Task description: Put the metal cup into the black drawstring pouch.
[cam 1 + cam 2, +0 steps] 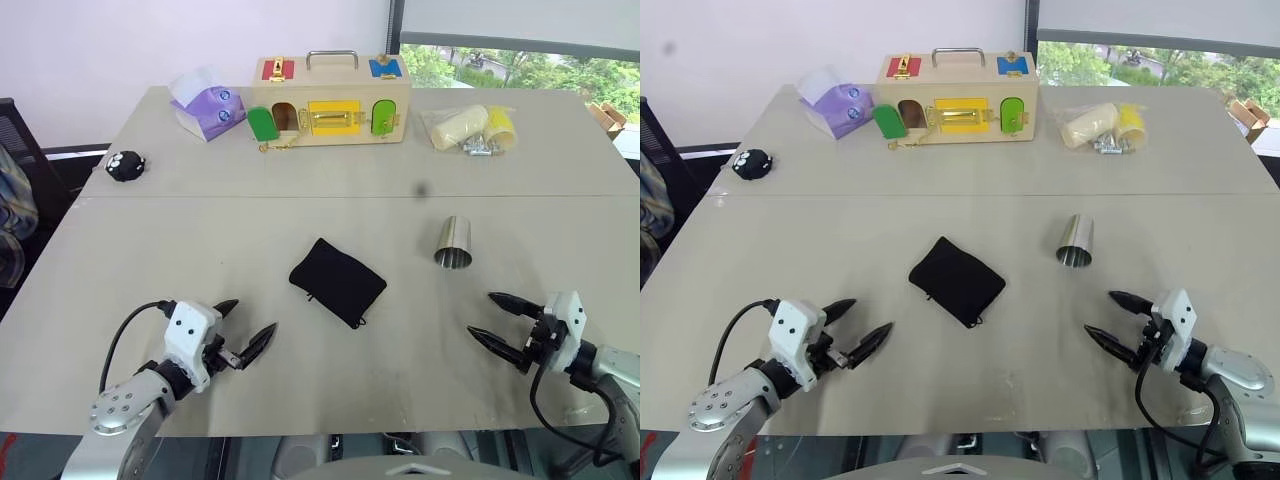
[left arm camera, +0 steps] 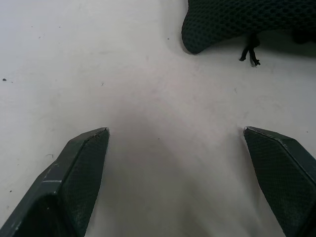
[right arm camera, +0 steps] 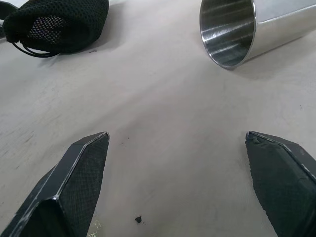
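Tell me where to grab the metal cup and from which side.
Grip the metal cup across its round side wall, coming from the right hand's side. It lies tipped over, open mouth facing the robot, so the walls are free and the rim sits low.

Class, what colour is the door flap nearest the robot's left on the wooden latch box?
Green door flap on the wooden latch box, clearest in the left eye view.

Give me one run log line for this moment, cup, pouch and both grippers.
metal cup: lying on its side on table, untouched | black drawstring pouch: flat at centre, apart from cup | left gripper: open, empty | right gripper: open, empty, near cup
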Controlling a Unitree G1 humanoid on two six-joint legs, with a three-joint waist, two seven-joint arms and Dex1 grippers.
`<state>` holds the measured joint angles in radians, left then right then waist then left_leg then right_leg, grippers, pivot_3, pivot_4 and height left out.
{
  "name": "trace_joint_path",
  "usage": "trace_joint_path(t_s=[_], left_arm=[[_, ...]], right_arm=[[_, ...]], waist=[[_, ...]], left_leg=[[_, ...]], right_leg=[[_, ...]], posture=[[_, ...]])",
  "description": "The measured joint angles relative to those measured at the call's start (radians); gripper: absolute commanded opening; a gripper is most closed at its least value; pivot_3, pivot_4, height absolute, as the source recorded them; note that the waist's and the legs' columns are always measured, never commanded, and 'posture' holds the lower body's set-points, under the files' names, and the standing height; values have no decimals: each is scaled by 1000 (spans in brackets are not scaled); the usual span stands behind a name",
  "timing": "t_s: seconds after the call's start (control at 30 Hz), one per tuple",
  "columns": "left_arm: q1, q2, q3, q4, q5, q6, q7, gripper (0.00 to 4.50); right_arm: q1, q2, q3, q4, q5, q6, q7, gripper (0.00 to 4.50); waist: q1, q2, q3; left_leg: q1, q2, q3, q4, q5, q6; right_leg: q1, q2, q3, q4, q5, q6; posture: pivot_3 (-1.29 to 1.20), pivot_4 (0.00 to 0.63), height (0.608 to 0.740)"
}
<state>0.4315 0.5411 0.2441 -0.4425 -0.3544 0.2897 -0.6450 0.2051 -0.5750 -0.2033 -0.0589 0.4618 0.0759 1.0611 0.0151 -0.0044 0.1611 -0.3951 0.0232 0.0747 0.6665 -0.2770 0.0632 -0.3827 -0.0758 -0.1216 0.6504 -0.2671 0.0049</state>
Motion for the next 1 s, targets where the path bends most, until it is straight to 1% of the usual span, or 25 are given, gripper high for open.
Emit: trace_joint_path(t_s=[0.23,0.77,0.9,1.0], left_arm=[[-6,-17,-21,-14,-1,6,9,4500],[-4,-4,-73,-70,-1,45,3,4500],[9,3,-105,-121,-10,75,-10,4500],[-1,5,-123,-210,-81,152,-7,4500]], right_arm=[[-28,-7,1,51,0,-36,33,4461],[-39,-8,2,77,0,-59,67,4461],[-31,-21,4,75,0,-66,87,4461],[2,-33,25,26,21,-64,145,4461]], waist=[[1,0,0],[0,0,0],[0,0,0],[2,0,1]], left_leg=[[0,0,0,0,0,0],[0,0,0,1,0,0],[-1,0,0,1,0,0],[-1,0,0,0,0,0]], right_leg=[[0,0,0,-1,0,0],[1,0,0,-1,0,0],[1,0,0,-1,0,0],[1,0,-1,-1,0,0]], posture=[[0,150,740],[0,150,740],[0,150,740],[0,150,740]])
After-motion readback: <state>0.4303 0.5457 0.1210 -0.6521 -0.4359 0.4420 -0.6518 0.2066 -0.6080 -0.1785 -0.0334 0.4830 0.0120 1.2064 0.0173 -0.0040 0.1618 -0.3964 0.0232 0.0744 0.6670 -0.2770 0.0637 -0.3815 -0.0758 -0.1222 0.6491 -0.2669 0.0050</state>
